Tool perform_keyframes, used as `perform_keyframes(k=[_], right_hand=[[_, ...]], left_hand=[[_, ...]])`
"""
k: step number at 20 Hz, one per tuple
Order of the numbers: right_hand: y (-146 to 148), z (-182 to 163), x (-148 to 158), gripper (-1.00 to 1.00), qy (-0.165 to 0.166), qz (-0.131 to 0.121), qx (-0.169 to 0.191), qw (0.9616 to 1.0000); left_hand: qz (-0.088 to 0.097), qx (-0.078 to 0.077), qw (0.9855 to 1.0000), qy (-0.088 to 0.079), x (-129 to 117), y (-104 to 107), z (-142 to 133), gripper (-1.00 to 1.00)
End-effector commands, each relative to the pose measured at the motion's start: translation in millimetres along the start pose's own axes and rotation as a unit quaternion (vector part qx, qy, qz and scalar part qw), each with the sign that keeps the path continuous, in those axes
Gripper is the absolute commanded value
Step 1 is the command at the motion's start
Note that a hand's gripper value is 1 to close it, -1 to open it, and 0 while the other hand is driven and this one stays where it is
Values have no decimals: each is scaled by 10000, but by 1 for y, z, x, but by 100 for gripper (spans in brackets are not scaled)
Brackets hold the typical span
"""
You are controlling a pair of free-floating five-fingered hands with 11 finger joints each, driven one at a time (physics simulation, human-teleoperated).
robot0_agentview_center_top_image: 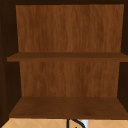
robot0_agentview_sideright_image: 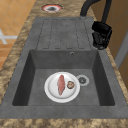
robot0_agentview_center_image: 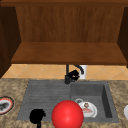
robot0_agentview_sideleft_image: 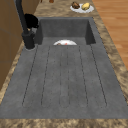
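Observation:
My right hand (robot0_agentview_center_image: 74, 74) hovers at the back of the sink, right beside the black faucet (robot0_agentview_center_image: 67, 73) and under its spout. It shows in the left side view as a dark hand (robot0_agentview_sideleft_image: 31, 21) behind the faucet post (robot0_agentview_sideleft_image: 22, 15), and in the right side view as a hand (robot0_agentview_sideright_image: 101, 33) over the faucet base. My left hand (robot0_agentview_center_image: 37, 116) hangs low at the front left of the drainboard, next to a large red ball (robot0_agentview_center_image: 67, 114). A white plate (robot0_agentview_sideright_image: 52, 87) with a red piece of meat and a small brown item lies in the basin.
The grey sink has a ribbed drainboard (robot0_agentview_sideleft_image: 65, 75) on the left and a deep basin (robot0_agentview_sideright_image: 37, 62) on the right. One plate (robot0_agentview_center_image: 5, 105) sits on the left counter and another plate (robot0_agentview_sideleft_image: 81, 7) with food on the right. A white panel is on the wall behind the faucet. Wooden shelves (robot0_agentview_center_top_image: 67, 107) hang above.

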Motion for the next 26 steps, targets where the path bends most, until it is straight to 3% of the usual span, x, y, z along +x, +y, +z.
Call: perform_keyframes(k=[1,5,8,12,26], right_hand=[[-18,13,20,100,-146,-160,128,9997],[-18,14,23,100,78,-161,34,9998],[-18,18,28,100,679,-140,5,9976],[-17,19,32,100,1019,-268,11,9944],[-16,21,35,100,1299,-346,-14,9909]], left_hand=[[0,0,10000,0,0,0,0,0],[0,0,10000,0,0,0,0,0],[0,0,10000,0,0,0,0,0],[0,0,10000,0,0,0,0,0],[0,0,10000,0,0,0,0,0]])
